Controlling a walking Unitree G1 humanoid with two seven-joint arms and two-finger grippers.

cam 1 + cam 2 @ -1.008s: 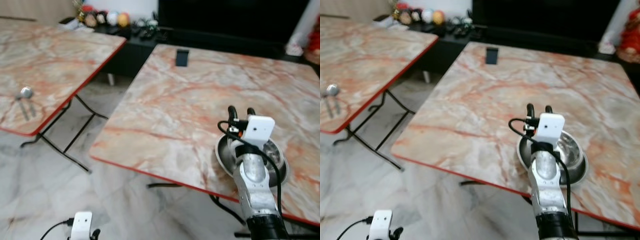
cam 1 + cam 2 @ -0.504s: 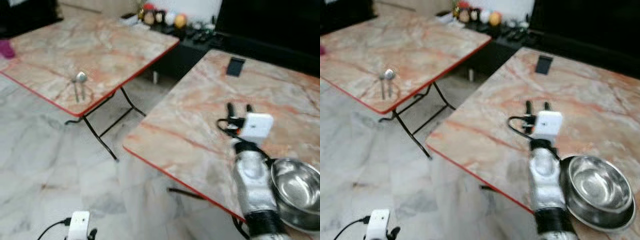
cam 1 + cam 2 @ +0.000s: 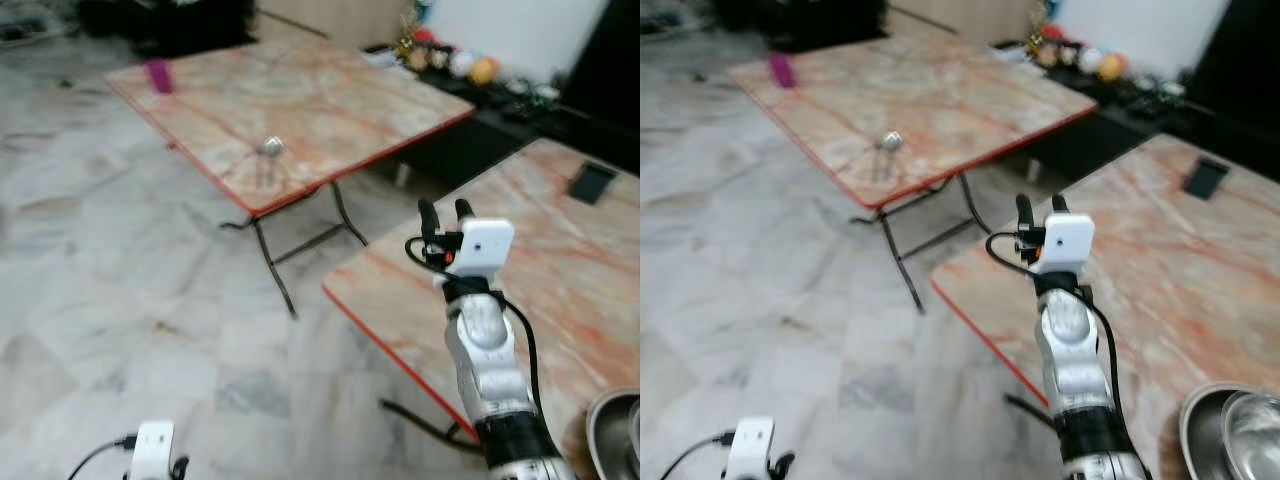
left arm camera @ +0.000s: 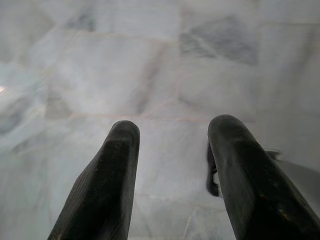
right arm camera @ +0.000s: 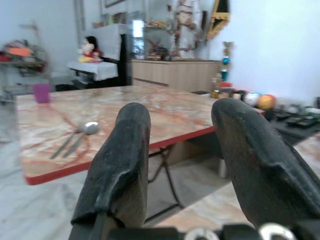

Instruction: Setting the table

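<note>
Marble floor tiles spread under two folding tables with red-edged, marble-patterned tops. From the head views we see the far table (image 3: 300, 110) carrying a spoon (image 3: 271, 146) near its front edge and a small purple cup (image 3: 158, 74) at its far corner. Our right gripper (image 3: 447, 212) is raised over the corner of the near table (image 3: 560, 270), fingers parted and holding nothing. A steel bowl (image 3: 1230, 430) sits on that table by our right side, cut off by the frame edge, and a dark phone-like object (image 3: 592, 182) lies farther back. Our left gripper (image 3: 165, 470) hangs low over the floor.

Along the left wrist, its fingers (image 4: 107, 185) are spread over bare tiles, empty.

Along the right wrist, the parted fingers (image 5: 125, 160) frame the far table, where the spoon (image 5: 90, 128) appears to lie with a second utensil; we cannot tell which kind.

We judge the cutlery is the next thing to fetch. The head views are blurred, so a reach now could misjudge the spoon, which lies close to the edge and could be knocked to the floor. The raised arm could also clip the near table's corner.
</note>
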